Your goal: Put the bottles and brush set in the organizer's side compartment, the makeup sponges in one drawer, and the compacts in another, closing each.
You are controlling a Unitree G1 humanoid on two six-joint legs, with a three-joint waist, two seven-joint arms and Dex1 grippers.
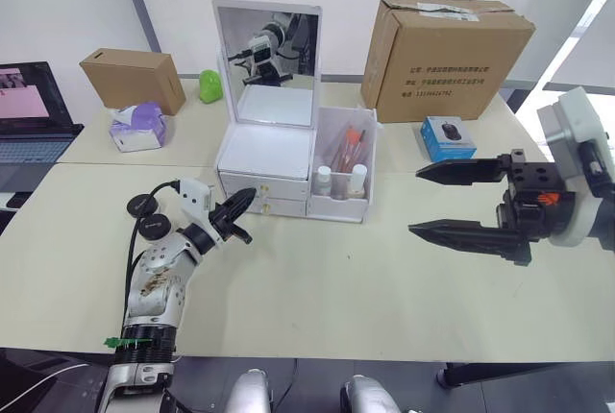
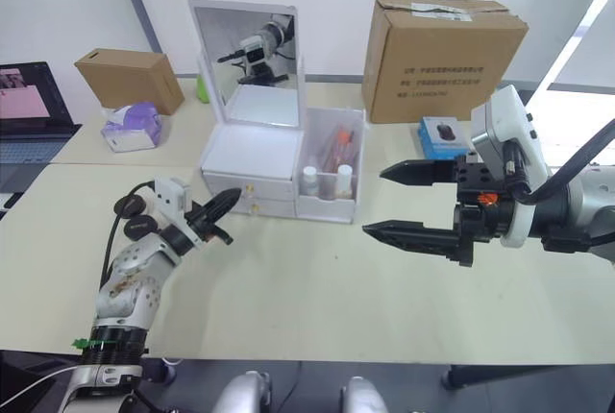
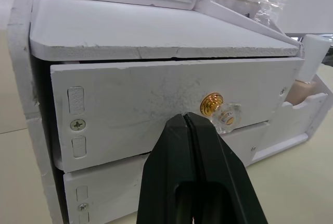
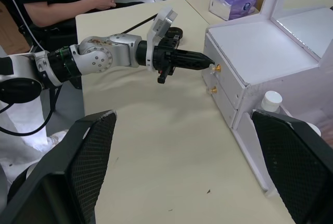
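With fingers pressed together, the left gripper [image 3: 188, 122] noses the top drawer [image 3: 156, 104] of the organizer [image 1: 264, 149] beside its knob [image 3: 212, 103], apparently shutting it, while the right gripper [image 1: 459, 200] hangs spread nearby; next, a straight push.

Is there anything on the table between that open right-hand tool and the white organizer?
No. In the left eye view, only bare table separates the right tool from the organizer.
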